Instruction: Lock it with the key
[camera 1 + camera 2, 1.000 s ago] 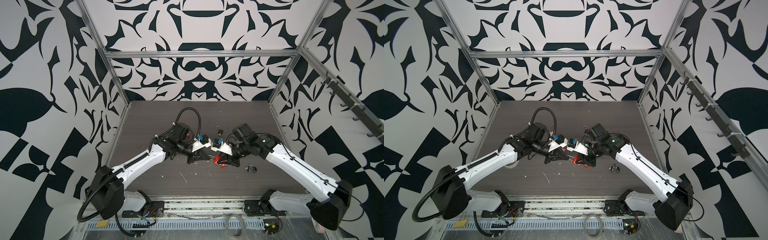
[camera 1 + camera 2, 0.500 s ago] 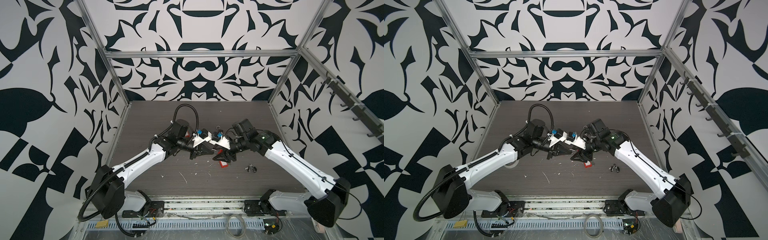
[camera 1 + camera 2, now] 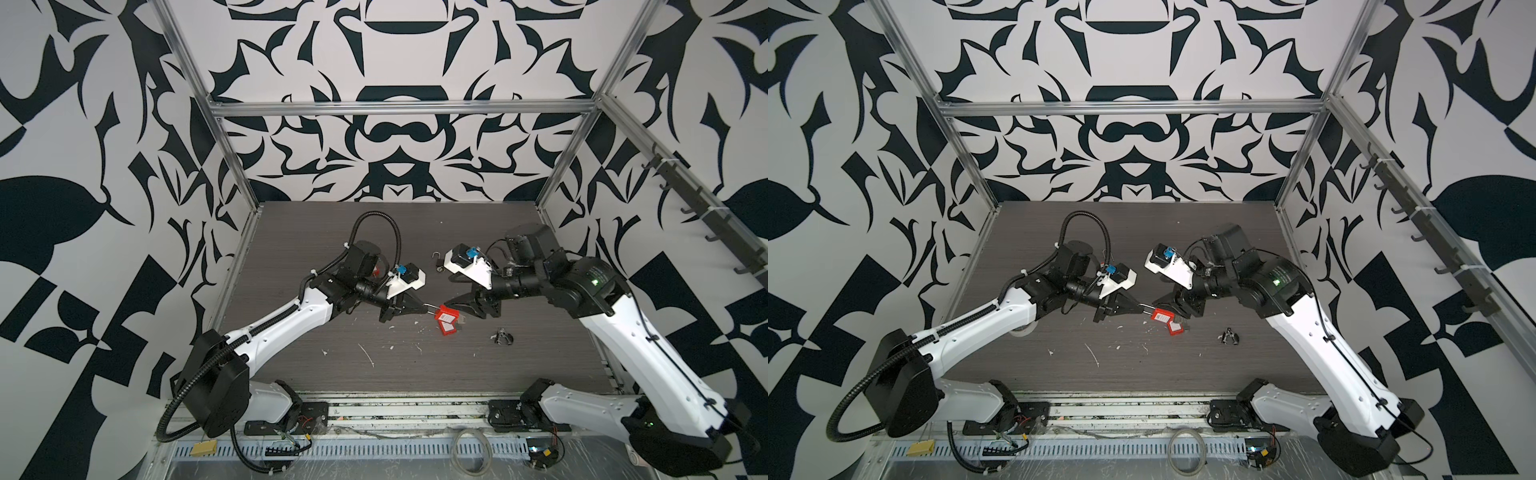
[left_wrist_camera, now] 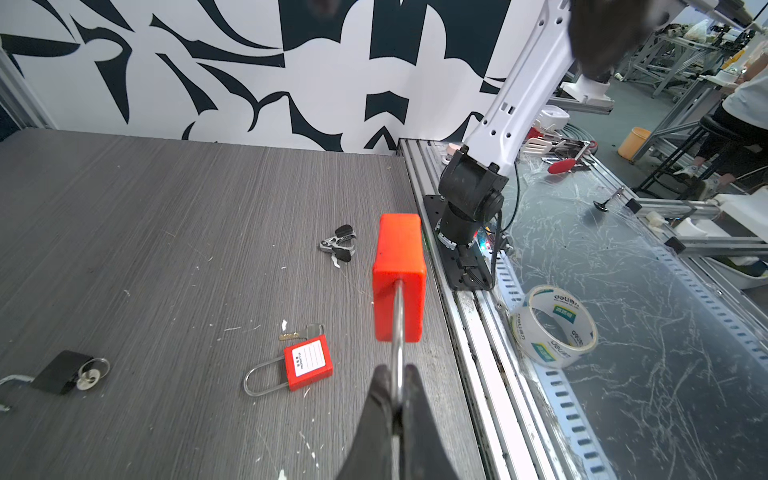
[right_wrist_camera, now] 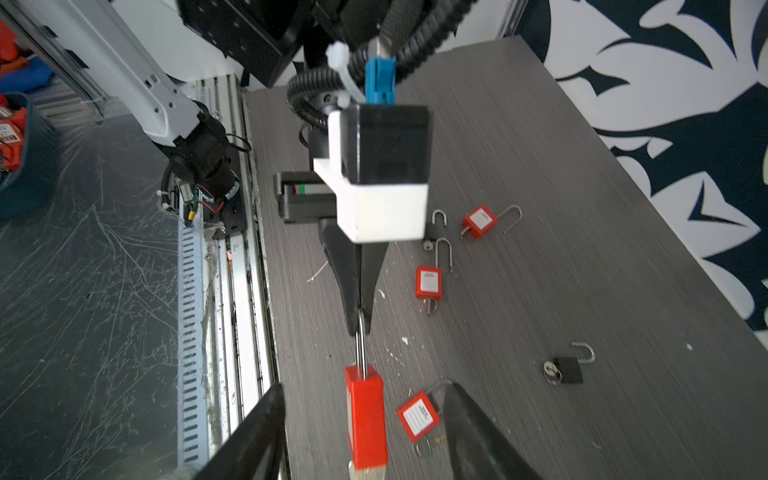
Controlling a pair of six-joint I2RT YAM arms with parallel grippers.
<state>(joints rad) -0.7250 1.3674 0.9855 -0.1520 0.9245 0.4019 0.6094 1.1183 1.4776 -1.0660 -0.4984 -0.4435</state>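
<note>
My grey wood-grain tabletop (image 4: 124,208) carries a labelled red padlock (image 4: 307,365) lying flat with a key (image 4: 291,336) at its base, a black padlock (image 4: 62,372), a staple remover (image 4: 338,245), a second red padlock (image 5: 429,282), a third red padlock (image 5: 480,220) and scattered white flecks.

White arms (image 3: 286,320), black joints (image 3: 218,376)

Raised padlock (image 3: 446,311) above the table (image 3: 332,232), second padlock (image 3: 449,328) lying beneath — clip (image 3: 503,336) to its right, small padlock (image 4: 61,372) behind.

patterned walls (image 3: 395,137), grey wood-grain table (image 3: 457,365)
</note>
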